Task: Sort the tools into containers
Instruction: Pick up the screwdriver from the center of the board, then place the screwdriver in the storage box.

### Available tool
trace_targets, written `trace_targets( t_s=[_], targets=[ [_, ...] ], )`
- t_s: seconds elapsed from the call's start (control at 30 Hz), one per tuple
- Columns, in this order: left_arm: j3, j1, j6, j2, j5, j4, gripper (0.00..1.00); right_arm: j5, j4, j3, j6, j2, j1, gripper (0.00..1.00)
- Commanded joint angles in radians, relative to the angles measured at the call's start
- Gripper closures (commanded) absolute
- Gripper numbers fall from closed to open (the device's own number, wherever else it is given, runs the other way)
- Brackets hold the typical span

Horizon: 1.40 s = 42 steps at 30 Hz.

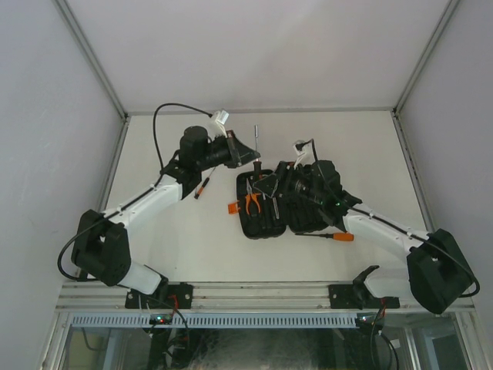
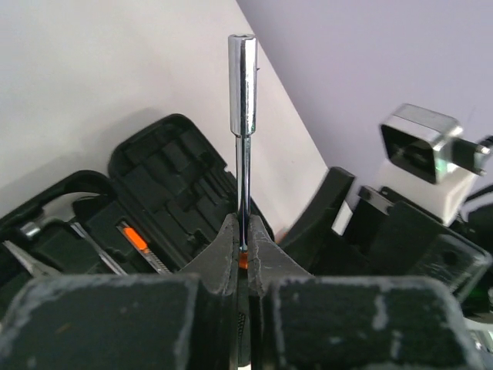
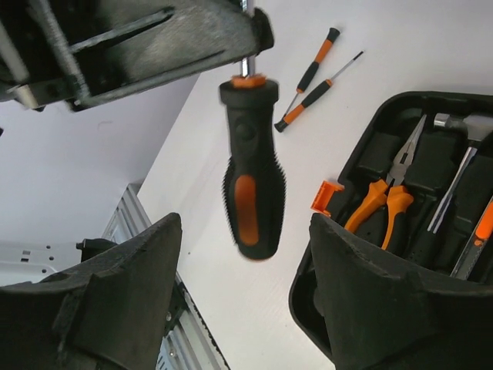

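Two left fingers (image 2: 225, 250) are pinching tight on the steel shaft of a nut driver (image 2: 242, 85), right at the collar of its black-and-orange handle, which is hanging free. Right fingers (image 3: 127, 293) are standing wide apart on either side of that handle, gripping nothing. Seen from above, the driver is hovering at twelve o'clock of the open tool case (image 3: 400, 102), where orange-handled pliers (image 3: 381, 202) are lying in a slot. Two slim screwdrivers (image 3: 311, 75) are resting on the counter (image 1: 192, 247) at nine o'clock of the case.
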Motion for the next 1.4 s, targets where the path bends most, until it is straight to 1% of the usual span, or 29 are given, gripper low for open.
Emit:
trace_targets(
  t_s=[0.0,0.17,0.2,0.47,0.57,0.63,0.73,0.83,1.03,1.17,1.37],
  targets=[
    [-0.019,-0.035,-0.059,-0.026,0.059,0.099,1.00,-0.009,0.061,0.024,0.007,0.028,-0.012,0.34],
    [-0.047,-0.056,-0.094,-0.032,0.073,0.128,1.00,0.014,0.006,0.074,-0.035,0.064,-0.010,0.38],
    [-0.052,-0.058,-0.097,-0.033,0.075,0.132,1.00,0.014,0.002,0.078,-0.038,0.066,-0.010,0.40],
    [-0.076,-0.064,-0.097,-0.045,0.071,0.138,0.99,0.023,-0.040,0.099,-0.067,0.058,0.002,0.66],
    [-0.078,-0.065,-0.088,-0.054,0.064,0.128,0.93,0.033,-0.065,0.102,-0.068,0.049,0.003,0.78],
    [-0.083,-0.064,-0.082,-0.064,0.057,0.123,0.87,0.043,-0.082,0.101,-0.065,0.041,0.003,0.86],
    [-0.084,-0.064,-0.060,-0.086,0.039,0.103,0.76,0.049,-0.106,0.102,-0.049,0.025,-0.007,0.94],
    [-0.083,-0.064,-0.038,-0.109,0.019,0.075,0.68,0.046,-0.119,0.102,-0.033,0.008,-0.025,1.00],
    [-0.061,-0.062,0.000,-0.137,-0.017,0.014,0.57,0.055,-0.177,0.106,-0.038,-0.023,-0.068,1.00],
    [-0.050,-0.049,0.048,-0.153,-0.048,-0.041,0.55,0.103,-0.262,0.106,-0.081,-0.056,-0.093,1.00],
    [-0.034,-0.011,0.093,-0.167,-0.142,-0.175,0.53,0.229,-0.463,0.116,-0.188,-0.103,-0.106,1.00]
  ],
)
